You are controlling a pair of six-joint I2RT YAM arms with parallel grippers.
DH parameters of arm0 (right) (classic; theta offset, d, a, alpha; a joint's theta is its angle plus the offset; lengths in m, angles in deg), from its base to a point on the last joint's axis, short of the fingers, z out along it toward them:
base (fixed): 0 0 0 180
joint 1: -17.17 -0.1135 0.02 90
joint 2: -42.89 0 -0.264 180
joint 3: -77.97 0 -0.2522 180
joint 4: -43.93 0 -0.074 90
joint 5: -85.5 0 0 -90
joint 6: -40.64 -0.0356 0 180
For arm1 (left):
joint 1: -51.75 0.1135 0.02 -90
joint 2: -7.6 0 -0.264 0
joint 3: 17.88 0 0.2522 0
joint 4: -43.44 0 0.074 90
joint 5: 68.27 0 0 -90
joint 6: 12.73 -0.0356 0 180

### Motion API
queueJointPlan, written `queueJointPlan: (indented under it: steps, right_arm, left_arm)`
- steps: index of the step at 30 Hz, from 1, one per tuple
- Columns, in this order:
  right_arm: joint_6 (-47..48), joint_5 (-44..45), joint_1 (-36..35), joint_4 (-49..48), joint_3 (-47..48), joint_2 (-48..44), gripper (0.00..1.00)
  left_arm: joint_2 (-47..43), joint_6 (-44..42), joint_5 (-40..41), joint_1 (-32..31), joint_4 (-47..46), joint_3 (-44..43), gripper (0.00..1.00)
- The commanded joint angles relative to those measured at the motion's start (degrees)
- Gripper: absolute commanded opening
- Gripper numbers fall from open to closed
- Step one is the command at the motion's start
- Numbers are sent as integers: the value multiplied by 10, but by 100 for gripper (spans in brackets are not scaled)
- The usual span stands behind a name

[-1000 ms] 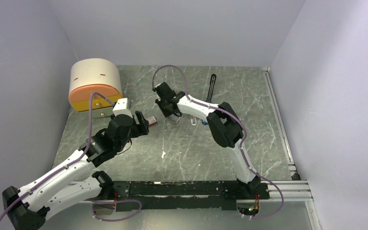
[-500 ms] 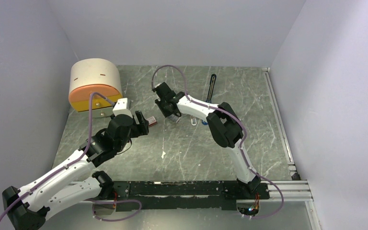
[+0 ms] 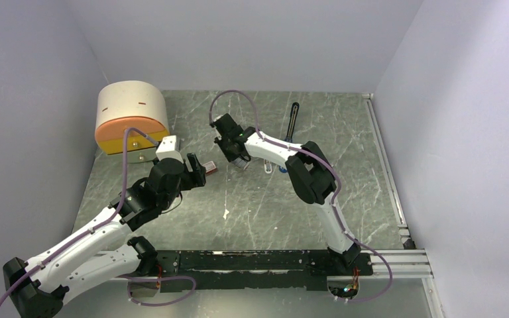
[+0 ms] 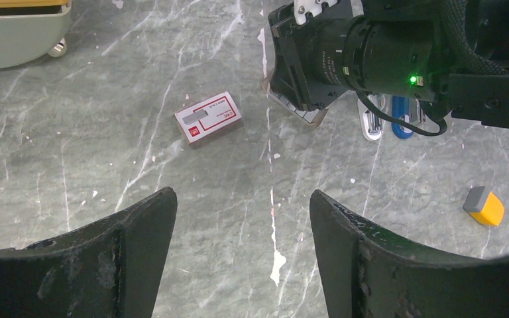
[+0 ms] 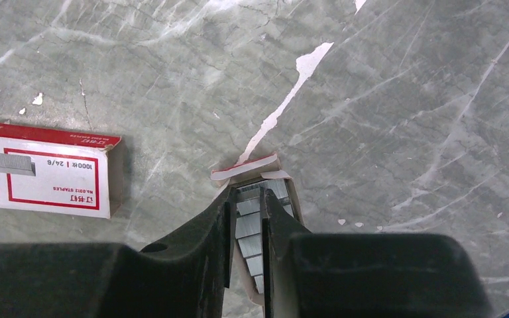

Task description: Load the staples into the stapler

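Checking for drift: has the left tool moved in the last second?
No. The left tool sits the same beside the red-and-white box in the top view.

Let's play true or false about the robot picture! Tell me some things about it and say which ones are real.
The left gripper is open and holds nothing. True.
The red-and-white box is pinched in the left gripper. False: it lies flat on the table, apart from the gripper.
The right gripper has its fingers closed on the staples. True.
The orange block sits on top of the red-and-white box. False: it lies on the table, well away from it.
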Motion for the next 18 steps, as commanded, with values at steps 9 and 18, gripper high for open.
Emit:
queueJointPlan:
  steps: [9, 18]
  right_arm:
    - [-5, 17, -2, -7, -7, -15, 17]
    - [-12, 20, -2, 3, -26, -62, 18]
  left_arm:
    - [-7, -1, 12, -2, 5, 1, 78]
    - [-10, -1, 13, -2, 5, 2, 78]
